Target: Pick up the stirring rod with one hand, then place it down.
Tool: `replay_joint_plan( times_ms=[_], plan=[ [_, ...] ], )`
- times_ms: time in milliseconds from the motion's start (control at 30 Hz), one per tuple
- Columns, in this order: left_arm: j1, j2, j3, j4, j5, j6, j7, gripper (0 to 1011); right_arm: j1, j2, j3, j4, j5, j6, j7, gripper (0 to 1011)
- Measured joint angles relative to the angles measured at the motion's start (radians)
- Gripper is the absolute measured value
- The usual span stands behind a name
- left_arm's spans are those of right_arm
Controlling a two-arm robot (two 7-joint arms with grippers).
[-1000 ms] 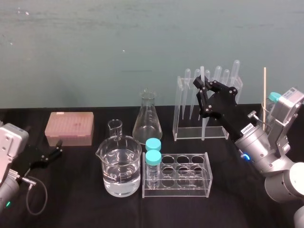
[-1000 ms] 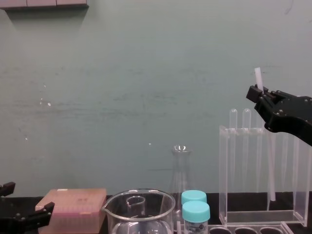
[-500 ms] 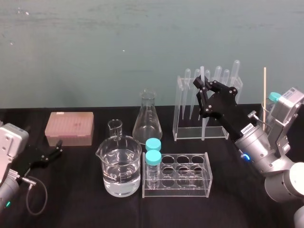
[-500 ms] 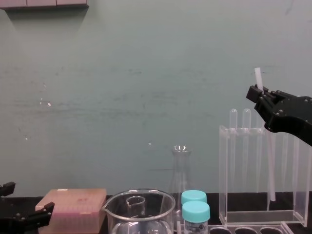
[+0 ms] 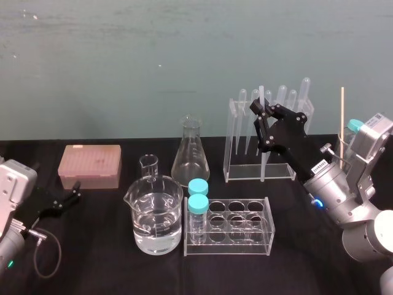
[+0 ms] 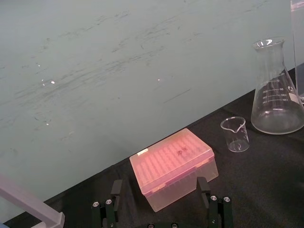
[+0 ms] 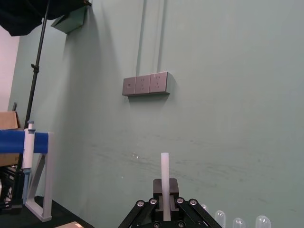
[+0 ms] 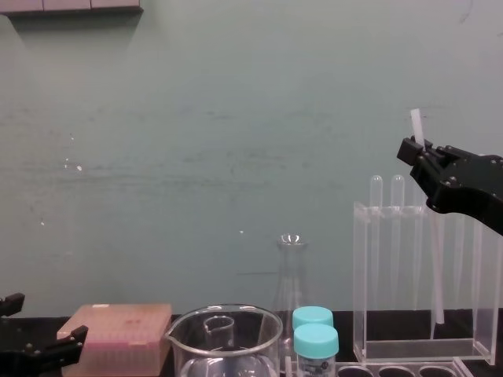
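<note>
The stirring rod [image 5: 262,138] is a thin translucent-white stick that stands upright against the clear rack [image 5: 236,141] at the back right. My right gripper [image 5: 258,109] is shut on the rod near its top, and a short end sticks out above the fingers [image 8: 424,161]. In the chest view the rod [image 8: 435,267] hangs down with its lower end a little above the rack's base. The right wrist view has the rod [image 7: 165,175] rising between the closed fingers. My left gripper [image 5: 74,190] is parked low at the far left, with its fingers [image 6: 115,190] open and holding nothing.
A large beaker of water [image 5: 156,215] and a tube rack [image 5: 236,226] with two blue-capped vials stand front centre. Behind them are a small beaker [image 5: 148,165], a conical flask [image 5: 190,153] and a pink tip box [image 5: 90,166]. Bulb-topped pipettes [image 5: 291,98] hang in the clear rack.
</note>
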State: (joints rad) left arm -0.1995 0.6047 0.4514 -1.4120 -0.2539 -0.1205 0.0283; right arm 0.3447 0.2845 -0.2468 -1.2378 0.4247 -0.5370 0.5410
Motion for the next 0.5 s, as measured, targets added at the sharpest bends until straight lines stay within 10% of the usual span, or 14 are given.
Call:
replay_joint_plan(
  times_ms=[500],
  plan=[
    [0.000, 0.000, 0.000, 0.000, 0.000, 0.000, 0.000, 1000, 0.000, 0.000, 0.000, 0.000, 0.000, 0.000, 0.000, 67]
  ],
)
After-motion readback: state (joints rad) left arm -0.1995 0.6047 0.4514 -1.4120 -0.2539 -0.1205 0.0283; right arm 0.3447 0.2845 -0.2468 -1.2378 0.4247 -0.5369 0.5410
